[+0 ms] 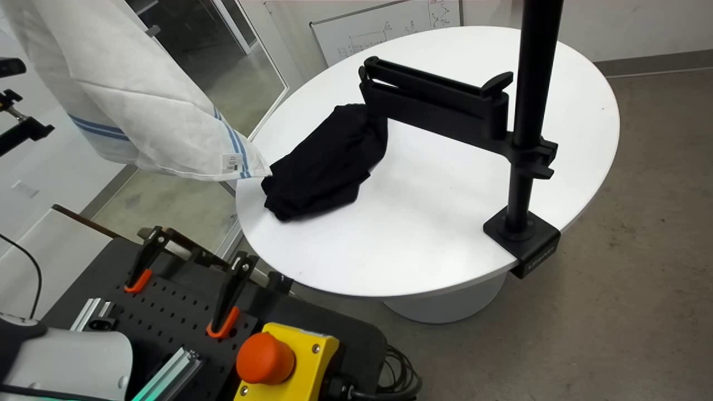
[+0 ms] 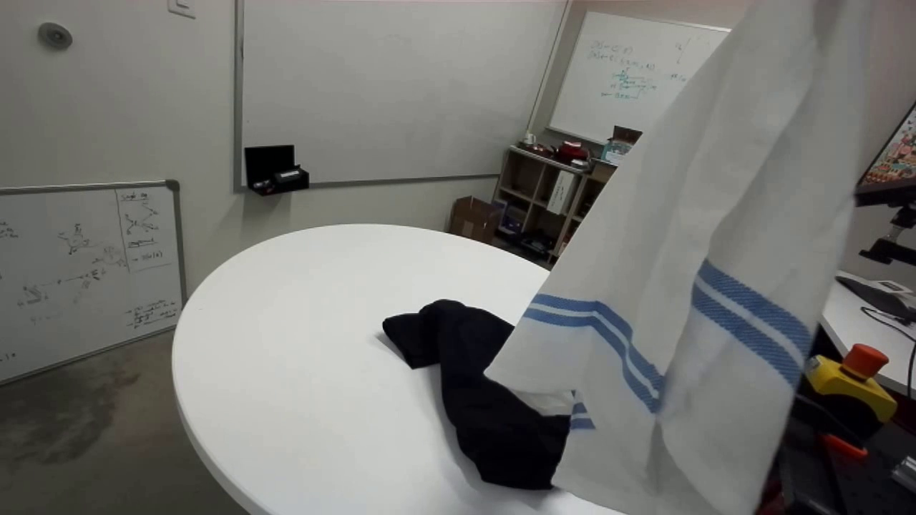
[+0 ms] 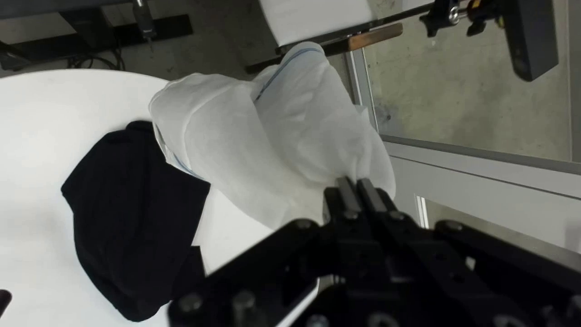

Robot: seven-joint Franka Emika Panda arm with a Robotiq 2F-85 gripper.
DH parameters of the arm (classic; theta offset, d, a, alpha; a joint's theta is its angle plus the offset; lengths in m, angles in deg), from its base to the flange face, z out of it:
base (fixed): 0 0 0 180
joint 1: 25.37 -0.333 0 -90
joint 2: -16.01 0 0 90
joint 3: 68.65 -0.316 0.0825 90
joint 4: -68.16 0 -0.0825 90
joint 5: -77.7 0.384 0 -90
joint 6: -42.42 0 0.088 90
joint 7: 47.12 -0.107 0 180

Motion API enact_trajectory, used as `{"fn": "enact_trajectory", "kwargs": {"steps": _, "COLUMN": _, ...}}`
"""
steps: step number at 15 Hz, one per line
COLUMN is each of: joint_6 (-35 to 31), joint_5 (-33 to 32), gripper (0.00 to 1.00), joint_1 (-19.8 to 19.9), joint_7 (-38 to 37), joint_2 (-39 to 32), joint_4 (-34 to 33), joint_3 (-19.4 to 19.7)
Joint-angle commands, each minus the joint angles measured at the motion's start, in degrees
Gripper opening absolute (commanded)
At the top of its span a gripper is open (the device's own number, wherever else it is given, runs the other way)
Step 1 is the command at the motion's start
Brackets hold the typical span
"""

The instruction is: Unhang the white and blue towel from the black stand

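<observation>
Limp white folds, paired blue stripes — the towel (image 2: 687,236) hangs below the tool (image 3: 355,184), pinched tight — by the rounded edge of the surface (image 1: 434,234).

Soft light, bright tabletop (image 2: 308,343), pincer (image 3: 354,182) blurry in wrist view.

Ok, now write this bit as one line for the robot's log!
hand: shut on towel | towel: hanging, apart from visible black stand | black cloth: on white table | release: not yet
</observation>
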Motion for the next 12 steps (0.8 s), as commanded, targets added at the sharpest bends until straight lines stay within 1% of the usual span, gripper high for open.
{"fn": "enact_trajectory", "kwargs": {"steps": 1, "joint_6": -6.0, "joint_5": -3.3, "gripper": 0.01, "joint_1": 1.6, "joint_7": -1.7, "joint_2": -7.3, "joint_4": -0.7, "joint_3": -1.0}}
{"fn": "enact_trajectory", "kwargs": {"steps": 5, "joint_6": -11.1, "joint_5": -6.4, "gripper": 0.01, "joint_1": 2.0, "joint_7": -1.9, "joint_2": -15.3, "joint_4": -0.9, "joint_3": -0.2}}
{"fn": "enact_trajectory", "kwargs": {"steps": 8, "joint_6": -13.7, "joint_5": -8.5, "gripper": 0.01, "joint_1": 2.4, "joint_7": -2.8, "joint_2": -20.4, "joint_4": -1.8, "joint_3": 0.2}}
{"fn": "enact_trajectory", "kwargs": {"steps": 12, "joint_6": -17.6, "joint_5": -9.8, "gripper": 0.01, "joint_1": 2.7, "joint_7": -4.0, "joint_2": -25.3, "joint_4": -2.6, "joint_3": 0.9}}
